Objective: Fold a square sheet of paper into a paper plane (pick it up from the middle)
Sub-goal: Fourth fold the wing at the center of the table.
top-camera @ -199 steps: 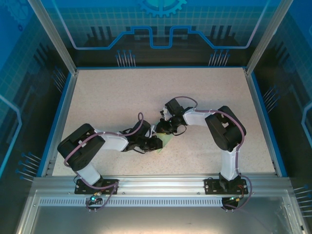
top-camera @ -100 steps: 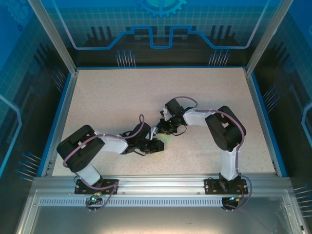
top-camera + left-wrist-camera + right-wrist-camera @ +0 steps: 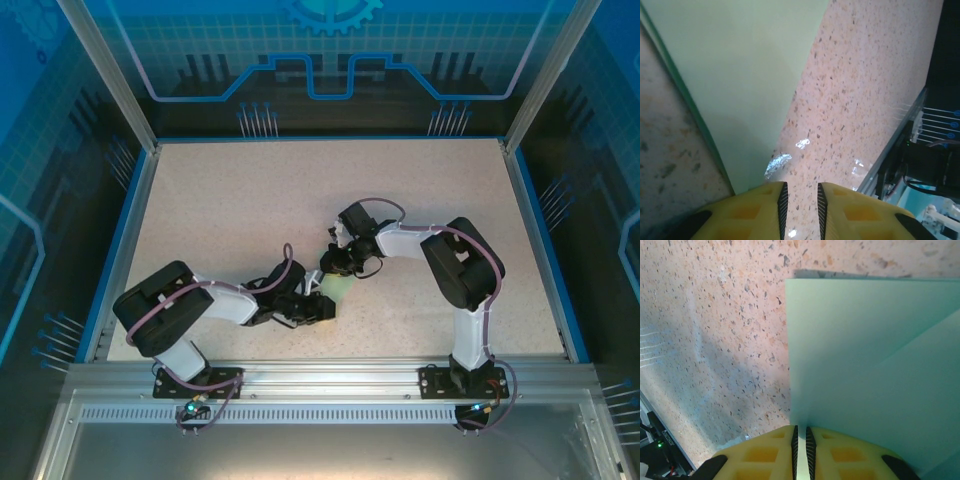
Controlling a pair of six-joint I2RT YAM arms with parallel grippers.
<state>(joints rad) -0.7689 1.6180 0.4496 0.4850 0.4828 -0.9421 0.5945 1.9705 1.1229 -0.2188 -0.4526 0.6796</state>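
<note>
Top external view has the two arms bent inward so that their wrists meet near the middle of the speckled table (image 3: 230, 200). The left gripper (image 3: 318, 306) sits nearer the robot bases and the right gripper (image 3: 333, 265) just beyond it. A small patch of pale mint-green paper (image 3: 340, 287) shows between them, close to both and mostly covered by the wrists.

Right wrist view shows the right gripper (image 3: 800, 437) with its yellow fingers (image 3: 765, 452) pinched almost together on the paper (image 3: 865, 340). The sheet's straight left edge runs down into the thin slit between the pads. The paper spreads up and to the right from the fingers, flat on the table, with a diagonal crease crossing its right part.

Left wrist view shows the left gripper (image 3: 800, 200) with a narrow gap between its ridged pads, and only bare table is seen through that gap. The paper (image 3: 750, 85) lies up and to the left, narrowing down to a point beside the left finger (image 3: 745, 212). Whether it touches that finger I cannot tell.
</note>
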